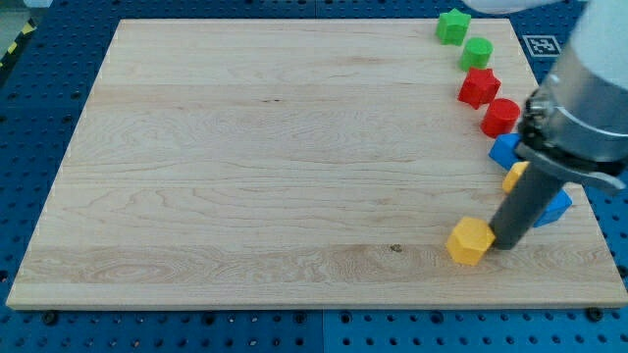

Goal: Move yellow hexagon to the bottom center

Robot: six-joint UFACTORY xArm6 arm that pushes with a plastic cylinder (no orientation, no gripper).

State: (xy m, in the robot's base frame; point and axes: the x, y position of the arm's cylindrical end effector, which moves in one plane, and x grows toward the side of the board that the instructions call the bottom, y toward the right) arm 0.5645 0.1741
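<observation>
The yellow hexagon (pixel 470 240) lies low on the worktop (pixel 245 167), right of centre, with my tip (pixel 502 242) touching its right side. No jaws are fitted, only a rod. An off-centre push could spin the hexagon aside or off the bottom edge.

The counter (pixel 245 157) is pale wood with visible grain, smooth and matt. The yellow hexagon (pixel 470 241) looks like matt plastic or painted wood; I cannot tell which. The rod ending in my tip (pixel 502 244) is dark and matt. Perforated blue sheet (pixel 39 98) surrounds the counter.
</observation>
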